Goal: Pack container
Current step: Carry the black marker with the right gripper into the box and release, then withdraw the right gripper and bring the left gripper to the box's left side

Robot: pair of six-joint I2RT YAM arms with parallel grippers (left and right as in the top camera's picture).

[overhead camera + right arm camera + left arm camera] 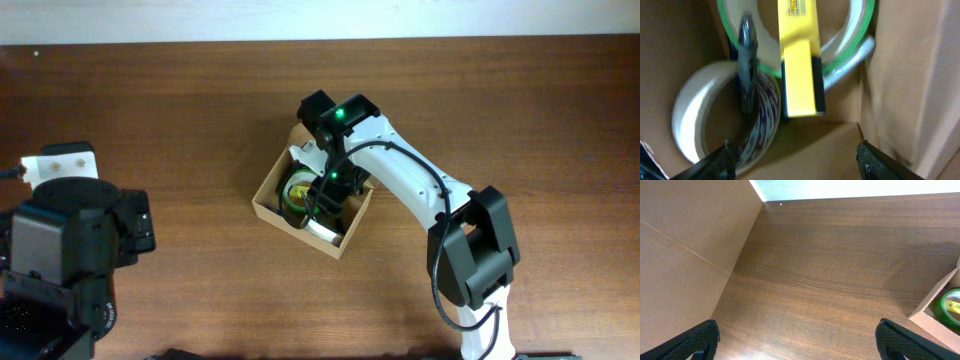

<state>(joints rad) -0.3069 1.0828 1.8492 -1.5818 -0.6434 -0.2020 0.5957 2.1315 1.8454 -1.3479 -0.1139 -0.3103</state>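
Note:
The container (pixel 268 197), a tan cardboard box, sits open at the table's middle. My right gripper (pixel 326 196) reaches down into it. In the right wrist view that gripper (pixel 800 167) stands open over the bare box floor, its fingers (pixel 715 162) apart with nothing between them. Just beyond them lie a cream tape roll (pixel 690 112), a green-edged tape roll (pixel 850 30) and a yellow-and-black tool (pixel 800 75). My left gripper (pixel 800 347) is open over bare table far to the left, and the container's corner (pixel 935 307) shows at its view's right edge.
The left arm (pixel 70 250) fills the table's lower left corner. A large brown cardboard panel (pixel 685 255) stands at the left of the left wrist view. The box wall (pixel 910 75) rises close beside my right finger. The right arm's base (pixel 455 357) stands right of the box.

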